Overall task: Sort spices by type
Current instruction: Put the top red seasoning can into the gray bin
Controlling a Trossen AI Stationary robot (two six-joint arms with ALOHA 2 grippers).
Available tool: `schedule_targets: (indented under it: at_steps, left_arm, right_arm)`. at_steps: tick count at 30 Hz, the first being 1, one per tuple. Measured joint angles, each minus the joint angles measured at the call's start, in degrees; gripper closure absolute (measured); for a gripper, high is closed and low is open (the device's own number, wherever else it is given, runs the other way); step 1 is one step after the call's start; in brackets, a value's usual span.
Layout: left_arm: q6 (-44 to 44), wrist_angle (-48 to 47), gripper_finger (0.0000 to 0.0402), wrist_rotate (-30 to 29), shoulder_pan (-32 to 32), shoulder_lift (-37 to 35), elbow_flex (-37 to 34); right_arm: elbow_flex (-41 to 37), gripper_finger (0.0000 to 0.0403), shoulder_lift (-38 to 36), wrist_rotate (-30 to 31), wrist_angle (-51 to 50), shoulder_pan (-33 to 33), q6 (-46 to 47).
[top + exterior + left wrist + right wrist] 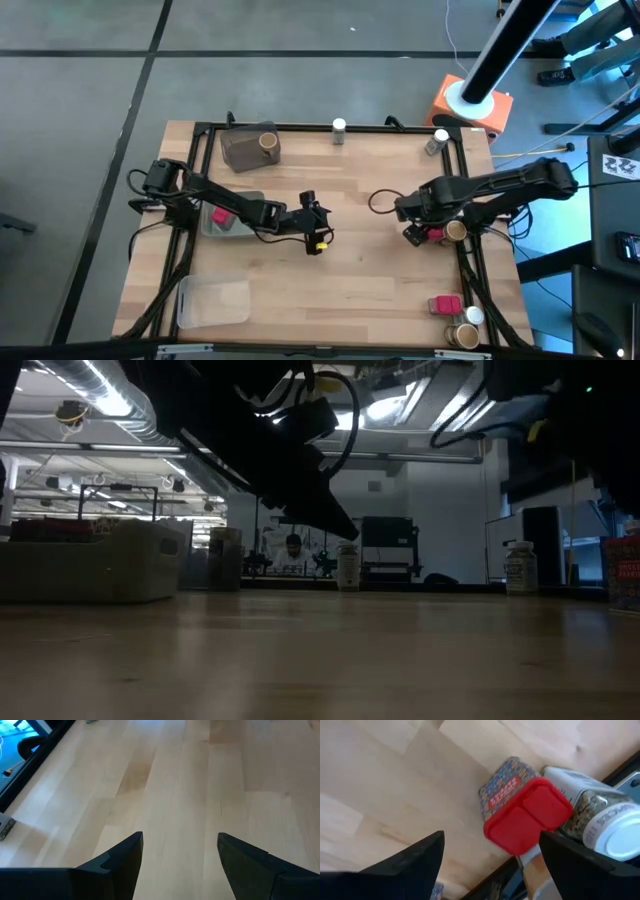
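My left gripper hangs open over bare wood at the table's middle. My right gripper is open near the right edge. Just ahead of its fingers lies a red-lidded pink packet, untouched. A white-capped jar stands beside the packet. A tan-topped jar sits beside them. Two white-capped jars stand at the far edge. One pink packet lies in a clear tray. One tan-topped jar sits in a grey tray.
A grey tray stands far left, a clear tray under the left arm, and another clear tray near left. At the near right corner sit a pink packet, a white-capped jar and a tan-topped jar. A black frame borders the table.
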Motion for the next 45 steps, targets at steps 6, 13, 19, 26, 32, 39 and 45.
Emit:
schedule_targets:
  at_steps: [6, 13, 19, 26, 32, 39, 45]
  left_arm:
    - [0.00, 0.17, 0.0163, -0.01, 0.00, -0.02, 0.00]
    - [0.00, 0.73, 0.0163, -0.02, 0.02, -0.02, 0.00]
    - [0.00, 0.70, 0.0163, -0.02, 0.00, -0.02, 0.00]
    - [0.00, 0.70, 0.0163, -0.04, 0.02, -0.02, 0.00]
    - [-0.02, 0.69, 0.0163, -0.04, 0.00, -0.02, 0.00]
    - [-0.02, 0.00, 0.0163, -0.04, 0.00, -0.02, 0.00]
    - [-0.02, -0.17, 0.0163, -0.04, 0.00, -0.02, 0.00]
  right_arm:
    - [-2.45, 0.0077, 2.43, -0.32, 1.96, -0.02, -0.11]
    - [-2.34, 0.0077, 3.10, -0.69, 6.14, -0.02, -2.13]
    - [-1.46, 0.0077, 3.04, 0.34, 9.24, -0.02, -3.67]
    - [-0.37, 0.0077, 3.11, 1.89, 14.64, -0.02, -5.82]
    - [4.30, 0.0077, 3.26, 4.89, 10.52, -0.04, -5.16]
    - [6.99, 0.0077, 3.20, 8.96, 0.06, 0.00, 4.04]
    - [3.08, 0.0077, 3.22, 7.83, 5.55, 0.00, 5.53]
